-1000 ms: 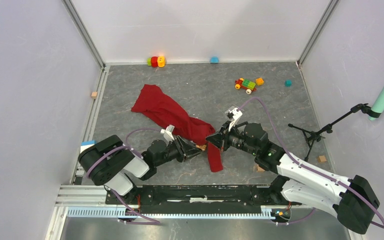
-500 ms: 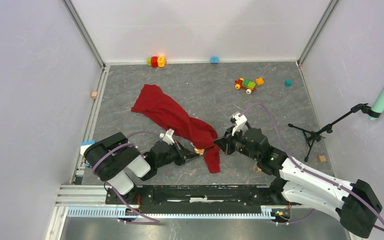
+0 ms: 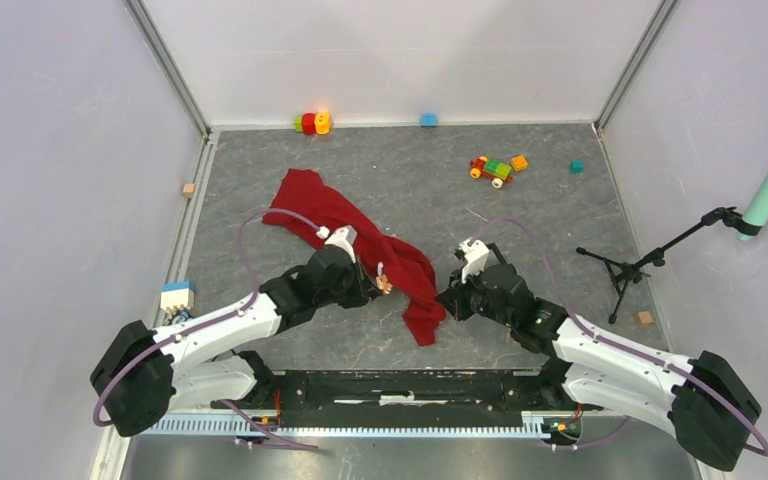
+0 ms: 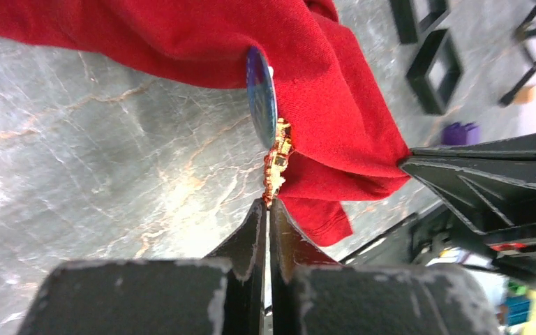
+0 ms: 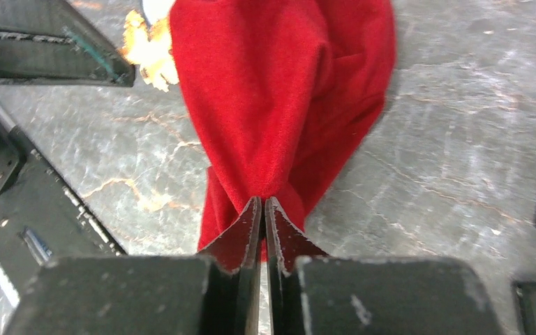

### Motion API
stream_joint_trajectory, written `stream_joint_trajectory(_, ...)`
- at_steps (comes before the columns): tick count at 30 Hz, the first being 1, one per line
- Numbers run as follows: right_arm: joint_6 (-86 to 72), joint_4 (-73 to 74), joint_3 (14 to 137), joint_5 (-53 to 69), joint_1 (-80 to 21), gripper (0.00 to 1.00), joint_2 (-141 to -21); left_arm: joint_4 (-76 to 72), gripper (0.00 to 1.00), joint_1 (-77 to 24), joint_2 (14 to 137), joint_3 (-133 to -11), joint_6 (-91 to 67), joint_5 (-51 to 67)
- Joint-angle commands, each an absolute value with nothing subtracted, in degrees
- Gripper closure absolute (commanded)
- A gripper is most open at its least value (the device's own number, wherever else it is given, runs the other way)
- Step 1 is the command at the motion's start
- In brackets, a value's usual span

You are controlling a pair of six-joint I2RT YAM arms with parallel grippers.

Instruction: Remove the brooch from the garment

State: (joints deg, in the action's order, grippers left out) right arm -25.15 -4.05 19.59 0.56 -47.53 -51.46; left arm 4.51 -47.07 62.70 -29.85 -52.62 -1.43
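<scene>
Advanced left pincer (image 4: 266, 204) pinches glittering gold brooch (image 4: 277, 157) on red garment (image 4: 328, 91).

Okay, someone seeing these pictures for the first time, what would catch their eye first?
The red garment lies sprawled across the middle of the grey table, bright against it. Both arms pinch its near end: the left gripper is shut on the gold brooch, the right gripper on a fold of cloth beside it.

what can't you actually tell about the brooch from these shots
- clasp of the brooch: left wrist view, seen edge-on, its back hidden by a fold of the garment, so pinned or free is unclear
- its face: right wrist view, blurred glare; top view, too small
- grip depth of the left pincer: its own fingers cover it
</scene>
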Motion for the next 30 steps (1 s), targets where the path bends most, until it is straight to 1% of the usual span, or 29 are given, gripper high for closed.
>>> stream_joint_trajectory(1, -21.86, -9.34, 20.24, 8.77, -47.75, 0.86, -52.85, 20.02, 0.98, -47.28, 64.55, -36.03, -35.81, 3.09)
stream_joint_trajectory(2, -21.71, -9.45, 20.75, 8.72, -47.77, 0.76, -52.83, 19.40, 0.98, -47.29, 64.13, -36.23, -34.45, 4.53)
stream_joint_trajectory(4, -22.07, -9.61, 21.34, 7.34, -47.72, 0.47, -52.21, 17.37, 0.98, -47.29, 62.34, -35.88, -33.32, 6.39)
stream_joint_trajectory(5, -22.72, -9.95, 21.59, 6.67, -47.74, 0.31, -51.84, 16.79, 0.98, -47.29, 61.16, -35.62, -33.08, 6.40)
stream_joint_trajectory(6, -23.57, -10.72, 21.55, 6.40, -47.73, 0.18, -51.45, 16.04, 0.98, -47.29, 60.19, -35.42, -32.89, 6.86)
stream_joint_trajectory(7, -24.93, -11.80, 21.37, 6.53, -47.72, 0.12, -51.20, 15.40, 0.98, -47.29, 58.92, -35.12, -32.84, 7.24)
stream_joint_trajectory(10, -30.15, -18.91, 19.33, 8.22, -47.72, 0.10, -51.10, 12.48, 0.98, -47.28, 55.62, -33.46, -33.54, 8.58)
stream_joint_trajectory(13, -38.51, -27.69, 16.18, 8.87, -47.72, 0.13, -51.99, 7.43, 0.98, -47.29, 52.11, -30.44, -35.47, 10.83)
stream_joint_trajectory(17, -49.82, -44.57, 10.16, 9.42, -47.72, 0.16, -54.26, 1.83, 0.98, -47.29, 46.96, -26.91, -37.55, 12.95)
stream_joint_trajectory(19, -53.12, -50.56, 8.80, 9.92, -47.72, 0.18, -56.28, 0.19, 0.98, -47.29, 45.05, -25.75, -37.93, 13.75)
stream_joint_trajectory(24, -55.31, -55.14, 10.38, 11.76, -48.69, 0.20, -61.37, -2.68, 0.98, -47.29, 40.98, -24.14, -38.69, 14.70)
stream_joint_trajectory(30, -56.54, -58.83, 12.67, 11.87, -50.86, 0.24, -65.95, -6.49, 0.98, -47.29, 40.30, -22.44, -39.63, 17.52)
